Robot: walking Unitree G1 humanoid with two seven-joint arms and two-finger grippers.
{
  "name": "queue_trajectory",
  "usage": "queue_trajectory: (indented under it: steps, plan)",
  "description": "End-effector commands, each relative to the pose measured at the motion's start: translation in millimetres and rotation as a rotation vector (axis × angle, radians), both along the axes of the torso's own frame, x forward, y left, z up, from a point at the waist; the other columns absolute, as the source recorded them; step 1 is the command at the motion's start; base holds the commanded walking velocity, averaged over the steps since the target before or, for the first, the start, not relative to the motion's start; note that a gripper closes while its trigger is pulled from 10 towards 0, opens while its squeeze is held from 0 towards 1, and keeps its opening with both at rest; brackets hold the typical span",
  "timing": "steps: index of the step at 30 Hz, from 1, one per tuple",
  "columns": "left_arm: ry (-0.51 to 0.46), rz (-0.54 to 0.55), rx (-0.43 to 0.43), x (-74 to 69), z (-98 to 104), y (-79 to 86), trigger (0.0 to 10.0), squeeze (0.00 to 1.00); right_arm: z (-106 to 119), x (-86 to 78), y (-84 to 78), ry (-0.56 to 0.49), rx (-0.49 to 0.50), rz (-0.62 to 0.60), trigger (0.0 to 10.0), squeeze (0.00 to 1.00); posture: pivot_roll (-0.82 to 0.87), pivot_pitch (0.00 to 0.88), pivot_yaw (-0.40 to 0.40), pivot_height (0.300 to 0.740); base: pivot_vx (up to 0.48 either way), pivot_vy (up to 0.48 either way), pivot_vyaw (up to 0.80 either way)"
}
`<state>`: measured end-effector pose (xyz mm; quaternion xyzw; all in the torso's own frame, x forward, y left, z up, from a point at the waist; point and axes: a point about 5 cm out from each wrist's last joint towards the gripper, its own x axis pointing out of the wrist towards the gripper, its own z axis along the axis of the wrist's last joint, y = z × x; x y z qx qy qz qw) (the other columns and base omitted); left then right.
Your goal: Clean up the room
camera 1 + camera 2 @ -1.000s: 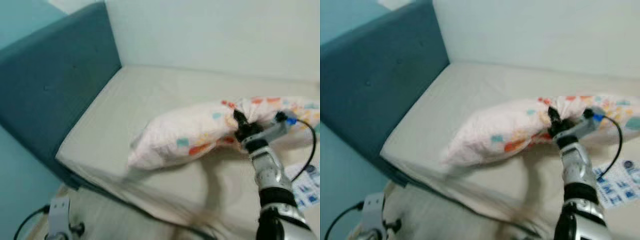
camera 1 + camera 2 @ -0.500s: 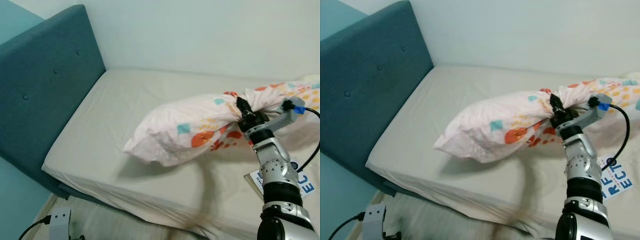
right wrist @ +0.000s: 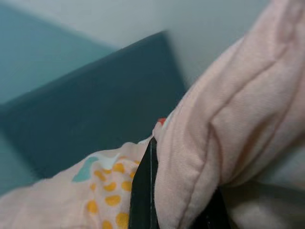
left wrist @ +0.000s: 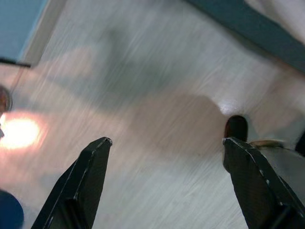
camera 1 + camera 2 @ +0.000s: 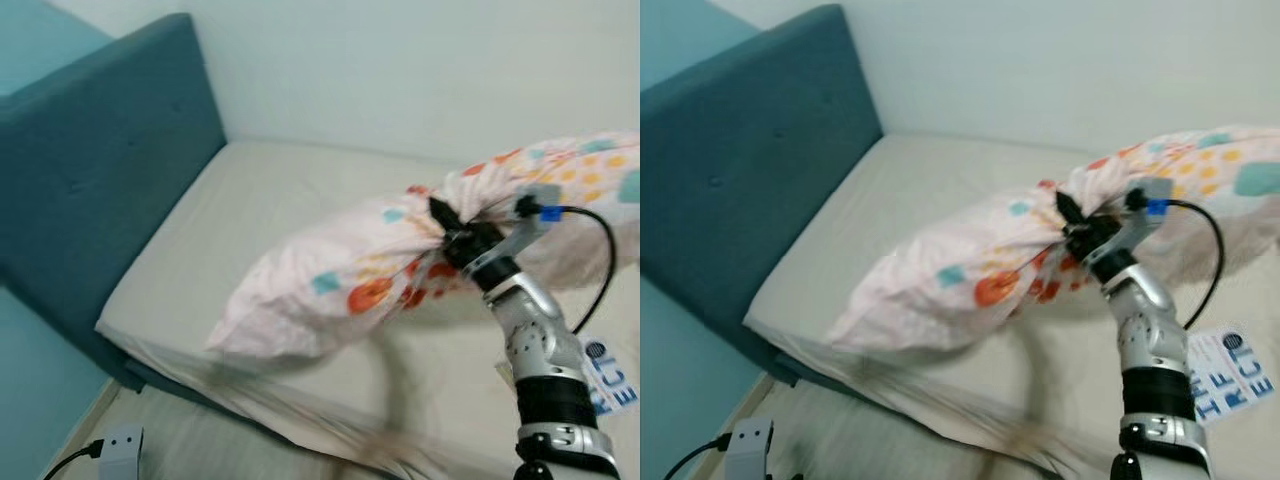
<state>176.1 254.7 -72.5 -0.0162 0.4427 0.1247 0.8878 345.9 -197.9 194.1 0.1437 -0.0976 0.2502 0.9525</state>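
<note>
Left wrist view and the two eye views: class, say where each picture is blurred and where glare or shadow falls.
Left wrist view: floor streaked with motion blur, a bright glare spot at one edge, a soft dark shadow mid-frame; left gripper open. Eye views: the mattress's near edge is smeared, the pillow soft, its shadow beneath; right gripper is shut on it. Right wrist view: headboard out of focus.

Pale pink pillow with orange and teal spots; teal headboard.

The right gripper's fingers are mostly buried in bunched pillow fabric. The pillow's far end, beyond the fingers, is cut off by the frame edge. The floor beneath the left gripper's fingers is motion-blurred.
</note>
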Motion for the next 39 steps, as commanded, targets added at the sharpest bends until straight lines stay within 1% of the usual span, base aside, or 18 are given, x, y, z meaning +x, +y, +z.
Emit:
queue_trajectory:
  steps: [1,6,11,16,20,31,39]
  plan:
    - [0.045,-0.001,-0.02,-11.9,-6.6,-2.7,10.0,0.0,12.9,-2.4,6.9,-0.066,-0.028,0.028,10.0,0.0,-0.11,0.089,0.06,0.74,0.0,0.0,0.76]
    - [0.046,-0.005,-0.031,-12.5,-7.4,-4.7,10.0,0.0,12.1,-3.0,1.2,-0.057,-0.023,-0.002,10.0,0.0,-0.11,0.089,0.06,0.74,0.0,0.0,0.76]
    - [0.048,-0.005,-0.038,-12.9,-8.0,-6.0,10.0,0.0,12.5,-4.6,0.5,-0.053,-0.027,0.001,10.0,0.0,-0.11,0.088,0.059,0.74,0.0,0.0,0.76]
    - [0.048,-0.003,-0.051,-13.6,-8.8,-7.7,10.0,0.0,10.0,-5.9,5.2,-0.039,-0.051,0.017,10.0,0.0,-0.11,0.09,0.054,0.74,0.0,0.0,0.76]
    - [0.048,0.002,-0.058,-14.6,-9.2,-7.9,10.0,0.0,3.9,-5.6,10.0,-0.02,-0.066,0.027,10.0,0.0,-0.11,0.091,0.053,0.74,0.0,0.0,0.76]
    - [0.048,0.003,-0.062,-15.0,-9.5,-8.4,10.0,0.0,2.8,-5.0,8.7,-0.008,-0.079,0.009,10.0,0.0,-0.12,0.085,0.053,0.74,0.0,0.0,0.76]
    - [0.04,-0.011,-0.071,-9.0,-8.6,-14.4,10.0,0.0,2.3,-2.6,9.2,-0.005,-0.081,-0.006,10.0,0.0,-0.11,0.073,0.053,0.74,0.0,0.0,0.76]
